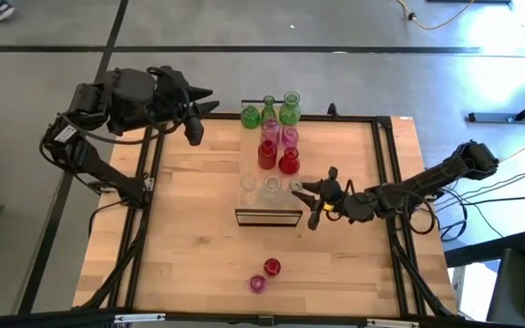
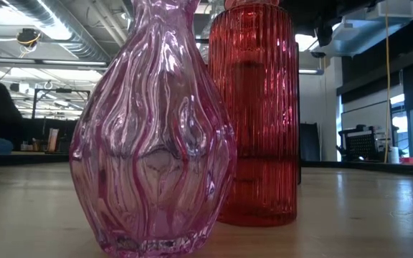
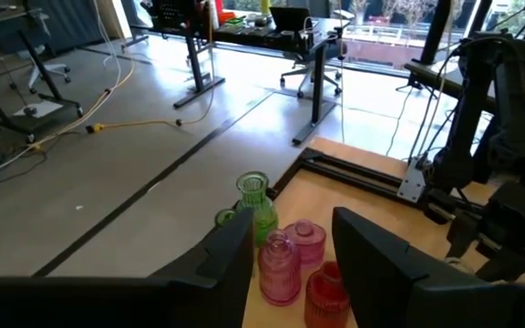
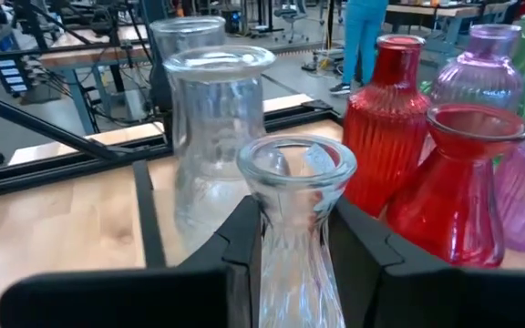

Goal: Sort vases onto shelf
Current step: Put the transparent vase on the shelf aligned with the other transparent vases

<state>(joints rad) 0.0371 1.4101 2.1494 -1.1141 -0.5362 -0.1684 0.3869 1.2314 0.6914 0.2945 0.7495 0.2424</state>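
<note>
Fingers of the right gripper (image 4: 294, 241) pinch the neck of a clear vase (image 4: 296, 228), just beside two other clear vases (image 1: 260, 188) on the shelf (image 1: 268, 217). Red, pink and green vases (image 1: 277, 132) cluster behind them. The left gripper (image 1: 200, 111) hangs spread above the table's (image 1: 190, 246) far left corner. Two vases (image 1: 264, 275) stand near the front edge.

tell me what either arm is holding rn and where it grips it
The right gripper holds a clear vase, fingers on either side of its neck. The left gripper holds nothing.
</note>
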